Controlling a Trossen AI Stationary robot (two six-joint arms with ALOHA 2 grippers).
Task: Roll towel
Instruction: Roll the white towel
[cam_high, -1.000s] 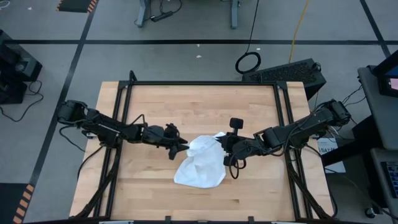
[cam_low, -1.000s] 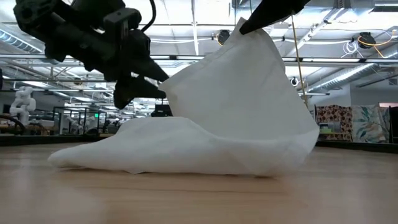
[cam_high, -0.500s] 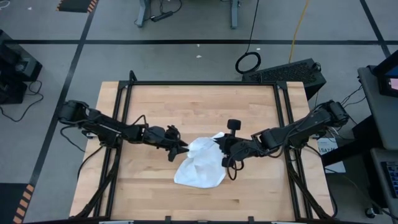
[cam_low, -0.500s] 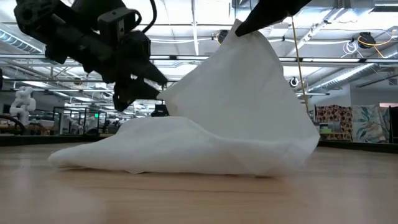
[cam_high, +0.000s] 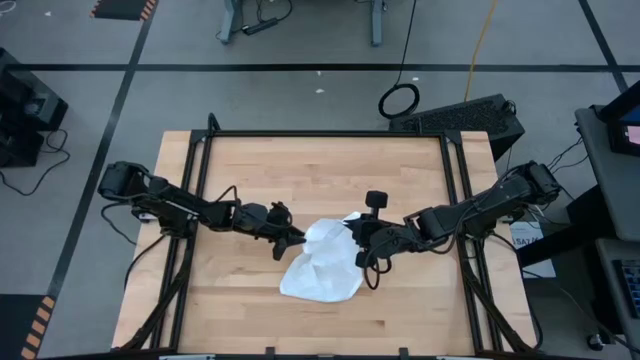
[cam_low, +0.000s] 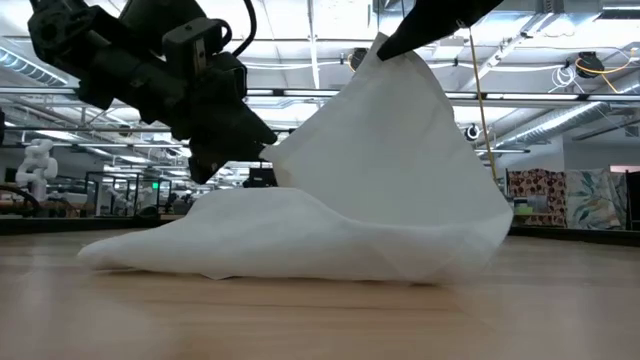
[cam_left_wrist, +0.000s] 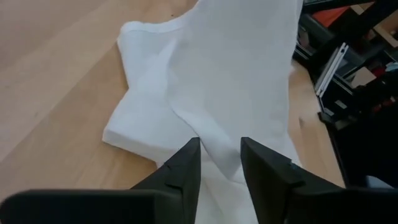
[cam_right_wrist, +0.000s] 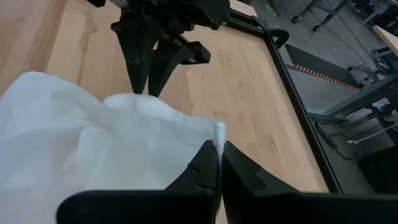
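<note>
The right gripper (cam_right_wrist: 217, 163) is pressed together on a corner of the towel (cam_high: 325, 262) and holds that corner raised above the table (cam_high: 320, 170). In the right wrist view the white edge runs up between its two dark fingers (cam_right_wrist: 202, 168); in the low view the cloth hangs down from that pinch like a tent. The left gripper (cam_left_wrist: 219, 163) sits at the opposite edge of the lifted part, fingers a little spread with a fold of cloth lying in the gap between them. They have not yet closed on that fold.

The towel lies slightly right of the table's middle and toward its near edge, between the two arms. Its lower part rests crumpled on the wood, and its upper part is lifted.

As a judgement, the task is at an early stage. No roll has been started: the cloth is neither spread flat nor wound on itself. It looks as if the arms are taking hold to straighten it out. Laying it flat and the whole of the rolling remain to be done.

By count there is one towel, one wooden table, and two arms with one gripper each.
</note>
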